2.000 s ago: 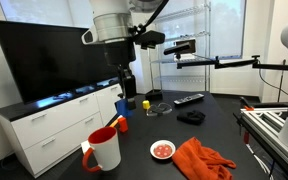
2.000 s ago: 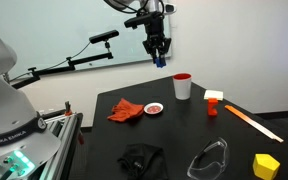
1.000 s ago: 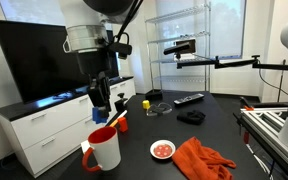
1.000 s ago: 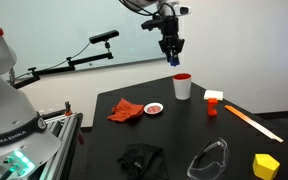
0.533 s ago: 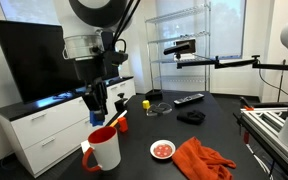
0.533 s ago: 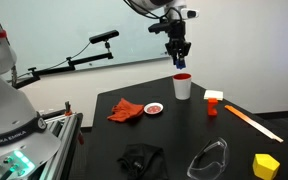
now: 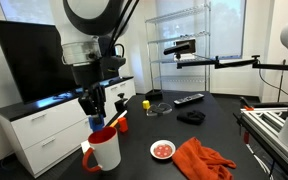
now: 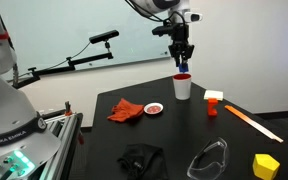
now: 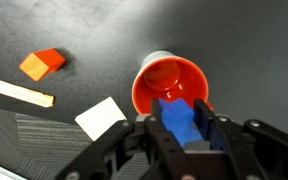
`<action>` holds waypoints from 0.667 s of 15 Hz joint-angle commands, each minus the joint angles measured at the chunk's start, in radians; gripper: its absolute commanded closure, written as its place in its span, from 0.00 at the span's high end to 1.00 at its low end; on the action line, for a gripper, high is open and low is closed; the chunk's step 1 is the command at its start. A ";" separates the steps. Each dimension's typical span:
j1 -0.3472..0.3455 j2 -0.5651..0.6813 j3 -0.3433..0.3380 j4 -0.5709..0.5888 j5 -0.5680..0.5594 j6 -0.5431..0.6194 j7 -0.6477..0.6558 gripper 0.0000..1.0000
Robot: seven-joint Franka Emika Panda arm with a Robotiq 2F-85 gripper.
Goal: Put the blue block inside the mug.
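Observation:
The white mug with a red inside stands on the black table in both exterior views (image 7: 104, 150) (image 8: 183, 86). In the wrist view I look down into its red interior (image 9: 169, 82). My gripper (image 9: 180, 122) is opening and letting go of the blue block (image 9: 177, 120) just above the mug's rim. In an exterior view the gripper (image 8: 183, 68) hangs directly over the mug, with a bit of blue at the fingertips. In an exterior view the gripper (image 7: 94, 118) is just above the mug.
A red-orange block (image 9: 43, 63), a white card (image 9: 102, 118) and a wooden stick (image 9: 19, 95) lie near the mug. A small dish (image 7: 162, 150), an orange cloth (image 7: 202, 160), a yellow block (image 8: 266, 164), a black cloth (image 8: 141, 158) and clear goggles (image 8: 210, 159) are on the table.
The gripper with the blue block has moved sideways and down, from away from the mug to right above its opening.

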 commanded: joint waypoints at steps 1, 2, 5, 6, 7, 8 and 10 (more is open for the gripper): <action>0.007 0.007 -0.007 0.044 -0.004 -0.040 0.019 0.73; 0.006 0.006 -0.007 0.043 -0.003 -0.041 0.018 0.79; 0.005 0.004 -0.007 0.043 -0.001 -0.044 0.015 1.00; 0.005 0.002 -0.007 0.042 -0.001 -0.045 0.014 1.00; 0.004 -0.001 -0.006 0.040 0.001 -0.050 0.013 1.00; 0.001 -0.014 -0.009 0.033 0.005 -0.079 0.018 1.00; -0.029 -0.070 -0.026 -0.016 0.008 -0.163 -0.010 1.00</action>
